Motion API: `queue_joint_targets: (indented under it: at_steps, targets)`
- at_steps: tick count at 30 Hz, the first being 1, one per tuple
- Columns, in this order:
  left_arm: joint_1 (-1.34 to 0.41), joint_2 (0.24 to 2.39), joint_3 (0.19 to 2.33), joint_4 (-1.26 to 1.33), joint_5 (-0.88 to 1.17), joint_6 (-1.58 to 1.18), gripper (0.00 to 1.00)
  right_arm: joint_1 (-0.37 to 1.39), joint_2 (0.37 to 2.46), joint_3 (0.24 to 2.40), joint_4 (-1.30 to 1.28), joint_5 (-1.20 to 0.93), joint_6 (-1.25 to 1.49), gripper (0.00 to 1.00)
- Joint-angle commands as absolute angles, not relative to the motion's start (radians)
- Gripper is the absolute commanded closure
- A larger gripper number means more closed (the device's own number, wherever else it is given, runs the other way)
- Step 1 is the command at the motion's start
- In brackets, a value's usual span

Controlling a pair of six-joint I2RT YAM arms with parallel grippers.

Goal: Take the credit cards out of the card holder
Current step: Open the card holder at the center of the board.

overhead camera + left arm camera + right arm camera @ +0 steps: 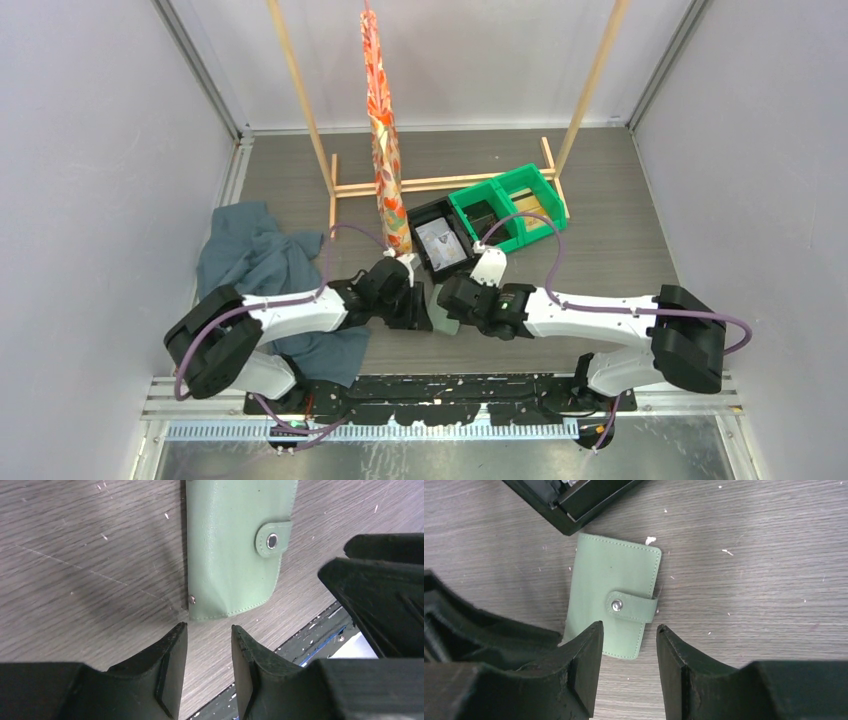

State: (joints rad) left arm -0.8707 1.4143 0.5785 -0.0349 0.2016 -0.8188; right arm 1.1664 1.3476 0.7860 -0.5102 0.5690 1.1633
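The card holder (pixel 616 597) is a sage-green wallet lying flat and closed on the table, its strap snapped shut with a metal stud. It also shows in the left wrist view (pixel 235 545) and, mostly hidden between the two grippers, in the top view (pixel 441 320). No cards show. My left gripper (pixel 207 626) is open and empty, its tips just short of the wallet's near edge. My right gripper (pixel 628 626) is open and empty, hovering over the wallet's other end. In the top view the left gripper (pixel 420 312) and the right gripper (pixel 452 305) face each other across the wallet.
A black tray (pixel 440 240) and two green bins (pixel 510 208) stand just behind the wallet. A dark teal cloth (pixel 262 262) lies under the left arm. A patterned orange roll (pixel 385 130) hangs from a wooden frame (pixel 440 182). The table's front edge (pixel 320 630) is close.
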Motion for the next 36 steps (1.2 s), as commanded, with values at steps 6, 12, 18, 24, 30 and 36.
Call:
queue_joint_targets:
  at_steps: [6,12,18,24,30,36]
  targets:
    - [-0.870,1.287,0.583,-0.103,0.021,-0.836,0.59,1.156,1.430,0.864,-0.456,0.530,1.109,0.53]
    - [-0.870,1.425,0.605,-0.064,0.047,-0.854,0.65,1.156,1.520,0.927,-0.475,0.548,1.089,0.56]
    - [-0.870,1.486,0.607,-0.052,0.055,-0.868,0.68,1.154,1.588,0.979,-0.536,0.588,1.074,0.57]
    - [-0.870,1.487,0.599,-0.057,0.051,-0.875,0.69,1.156,1.659,1.005,-0.571,0.607,1.070,0.59]
    - [-0.870,1.485,0.591,-0.072,0.047,-0.872,0.70,1.157,1.674,0.994,-0.583,0.618,1.091,0.72]
    - [-0.870,1.465,0.576,-0.082,0.040,-0.870,0.70,1.156,1.638,0.984,-0.591,0.639,1.096,0.99]
